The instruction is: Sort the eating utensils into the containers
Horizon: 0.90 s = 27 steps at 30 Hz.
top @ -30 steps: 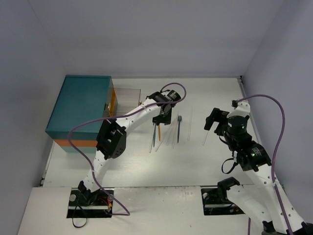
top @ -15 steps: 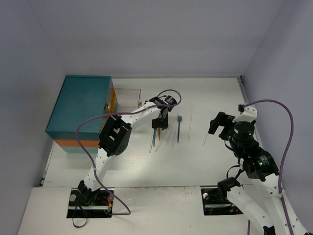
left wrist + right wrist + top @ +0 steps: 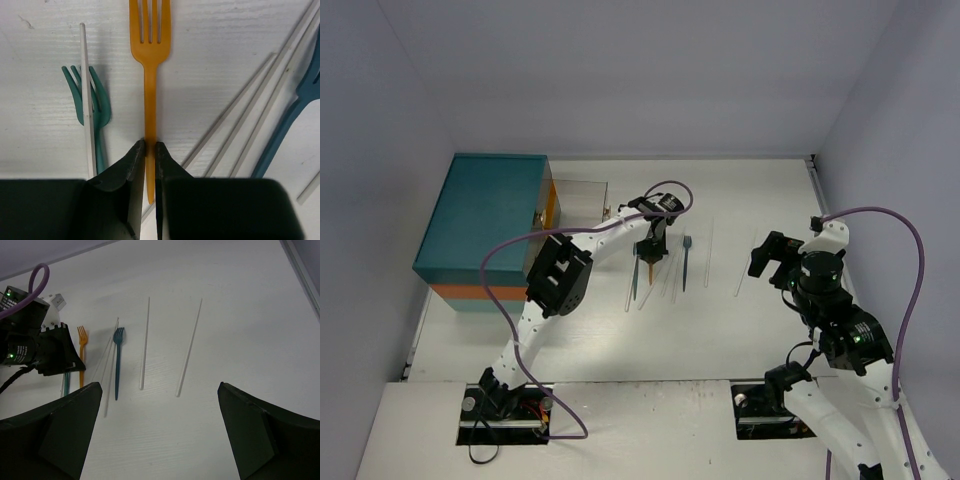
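My left gripper (image 3: 651, 250) is down on the table and shut on the handle of an orange fork (image 3: 150, 50), tines pointing away from it. Its jaws (image 3: 149, 146) pinch the handle near its middle. A teal fork (image 3: 97, 107) lies just to the left with a pale chopstick (image 3: 88, 110) across it. More chopsticks (image 3: 240, 105) and a blue fork (image 3: 292, 120) lie to the right. My right gripper (image 3: 772, 258) is open and empty above the table (image 3: 160, 430), near two separate chopsticks (image 3: 145, 342) (image 3: 189, 347). The teal chest (image 3: 485, 215) stands at the left.
A drawer (image 3: 582, 200) appears pulled out from the chest's right side, close behind the left wrist. The blue fork (image 3: 686, 262) lies between the two arms. The walls close in the table's far and right edges (image 3: 815, 175).
The left wrist has moved down and settled over the orange fork. The right arm has drawn back to the right and toward its base.
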Available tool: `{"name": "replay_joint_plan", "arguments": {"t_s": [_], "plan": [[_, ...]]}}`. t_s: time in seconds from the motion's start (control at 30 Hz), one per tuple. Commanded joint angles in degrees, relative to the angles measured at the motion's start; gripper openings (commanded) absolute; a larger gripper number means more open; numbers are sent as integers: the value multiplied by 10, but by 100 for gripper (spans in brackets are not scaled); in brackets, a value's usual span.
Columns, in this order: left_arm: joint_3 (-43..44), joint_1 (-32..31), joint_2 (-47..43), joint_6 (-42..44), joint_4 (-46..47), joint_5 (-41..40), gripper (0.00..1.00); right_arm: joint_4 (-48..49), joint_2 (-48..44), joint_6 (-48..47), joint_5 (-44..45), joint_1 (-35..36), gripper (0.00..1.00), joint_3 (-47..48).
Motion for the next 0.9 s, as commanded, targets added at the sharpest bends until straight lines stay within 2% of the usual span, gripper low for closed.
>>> {"name": "replay_joint_plan", "arguments": {"t_s": [0.0, 0.23, 0.33, 0.43, 0.67, 0.87], "plan": [[54, -4, -41, 13, 5, 1, 0, 21, 1, 6, 19, -3, 99, 25], [102, -2, -152, 11, 3, -26, 0, 20, 0, 7, 23, -3, 99, 25], [88, 19, -196, -2, 3, -59, 0, 20, 1, 7, 24, -3, 99, 25], [62, 67, -227, -18, 3, -77, 0, 21, 4, 6, 25, -3, 99, 24], [34, 151, -243, -4, 3, -87, 0, 21, 5, 9, 24, -3, 99, 16], [23, 186, -213, 5, 3, -90, 0, 21, 9, 10, 24, -3, 100, 12]]}}
